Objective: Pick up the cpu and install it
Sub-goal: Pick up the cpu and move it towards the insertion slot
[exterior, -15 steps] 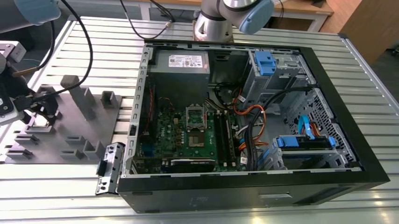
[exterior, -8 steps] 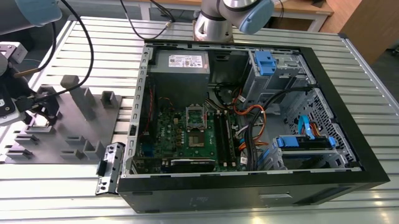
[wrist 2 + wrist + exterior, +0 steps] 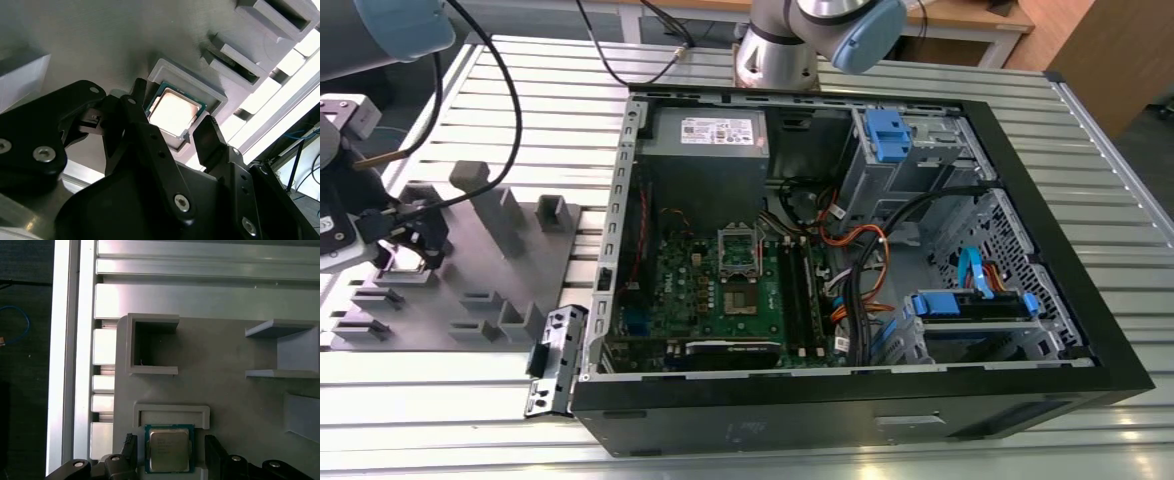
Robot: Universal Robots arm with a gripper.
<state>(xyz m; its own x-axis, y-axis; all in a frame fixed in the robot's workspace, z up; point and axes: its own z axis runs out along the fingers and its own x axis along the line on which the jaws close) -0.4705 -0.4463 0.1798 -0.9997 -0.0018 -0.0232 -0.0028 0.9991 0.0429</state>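
On the grey tray (image 3: pixel 225 390), one cpu (image 3: pixel 169 449) lies between two wide-spread fingers (image 3: pixel 214 454) of the end effector (image 3: pixel 170 441).

Nothing legible so far. In the first wrist view the cpu (image 3: pixel 169 454) carries faint lines of print on its metal top, too fine to read. In the exterior view there's a white label (image 3: pixel 723 129) on the grey box (image 3: pixel 660 138) inside the computer case (image 3: pixel 854 400) (printed, also unreadable).

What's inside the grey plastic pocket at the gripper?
A small square silver-topped cpu with green rim lies flat in the grey plastic pocket. The floor beneath it is covered. Open black gripper straddles it.
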